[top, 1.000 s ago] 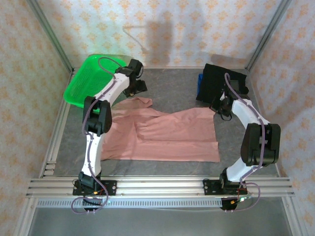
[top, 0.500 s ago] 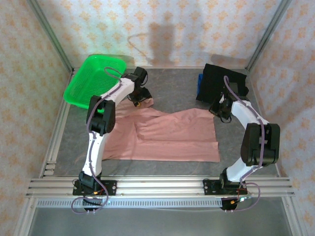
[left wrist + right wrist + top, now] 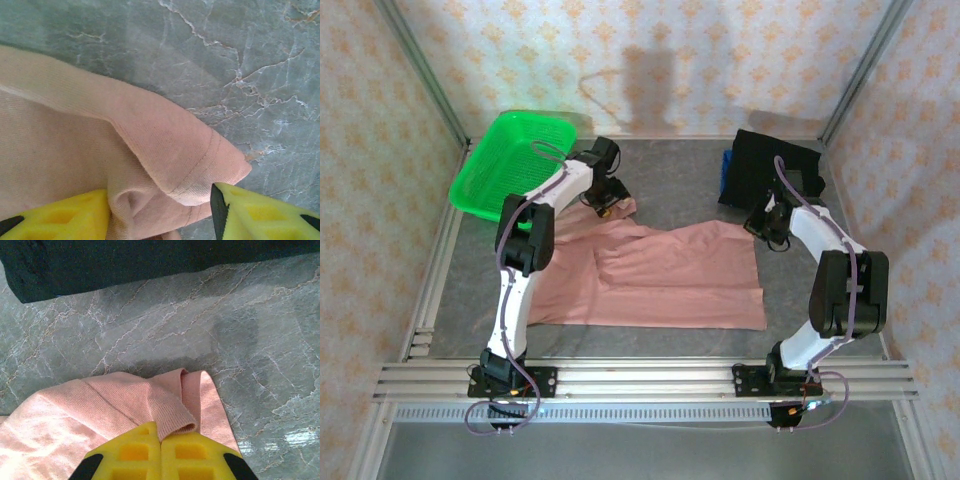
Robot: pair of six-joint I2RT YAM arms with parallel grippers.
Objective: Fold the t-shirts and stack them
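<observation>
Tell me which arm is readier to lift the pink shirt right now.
Right. The right gripper is shut on a corner of the pink shirt, pinching it. The left gripper has its fingers apart around the sleeve end, not yet gripping.

This is looking like a robot test cell, probably a lab's. Aluminium rails [image 3: 640,372] are framing wallpapered backdrop walls [image 3: 720,60].

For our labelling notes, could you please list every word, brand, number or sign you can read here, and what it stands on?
None can be read.
The dusty-pink soft cloth t-shirt shows only plain cloth, with no print on the side facing up.
The folded black t-shirt is plain.
The bright green plastic mesh basket carries no visible label.
</observation>
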